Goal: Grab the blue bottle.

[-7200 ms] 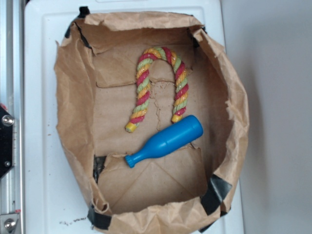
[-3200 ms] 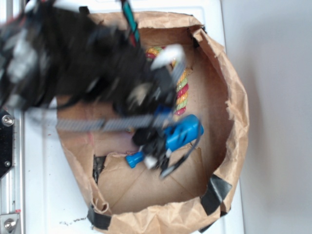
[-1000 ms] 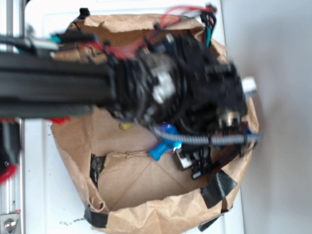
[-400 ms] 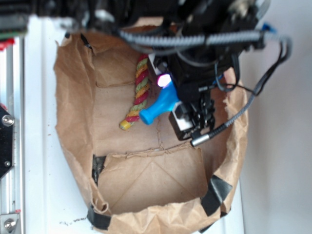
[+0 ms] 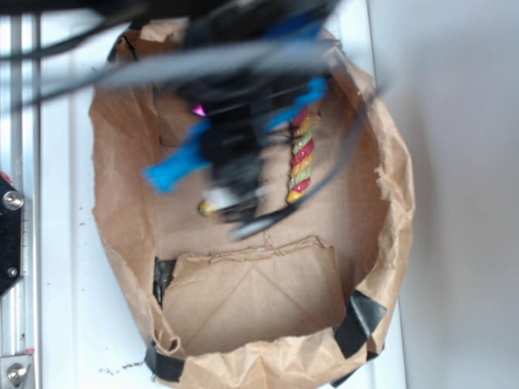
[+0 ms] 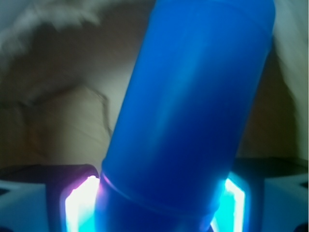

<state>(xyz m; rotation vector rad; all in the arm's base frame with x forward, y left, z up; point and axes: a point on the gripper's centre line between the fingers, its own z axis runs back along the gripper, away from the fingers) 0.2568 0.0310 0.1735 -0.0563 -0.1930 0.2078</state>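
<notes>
The blue bottle (image 5: 174, 168) hangs above the paper bag's floor, held in my gripper (image 5: 231, 150), which is shut on its body. In the exterior view its neck and lip stick out to the lower left, and the wide end (image 5: 306, 96) shows to the upper right of the blurred arm. In the wrist view the blue bottle (image 6: 193, 116) fills the frame, pinched between the two lit fingers (image 6: 79, 205).
An open brown paper bag (image 5: 381, 211) surrounds everything, with crumpled walls and black tape at its corners. The striped rope arch (image 5: 302, 158) lies on the bag floor, partly hidden by the arm. White table surface (image 5: 65, 243) flanks the bag.
The arm has swung left with the bottle in its grip; the neck now points to the lower left, nearer the bag's left wall. The rope arch's right leg is uncovered.
</notes>
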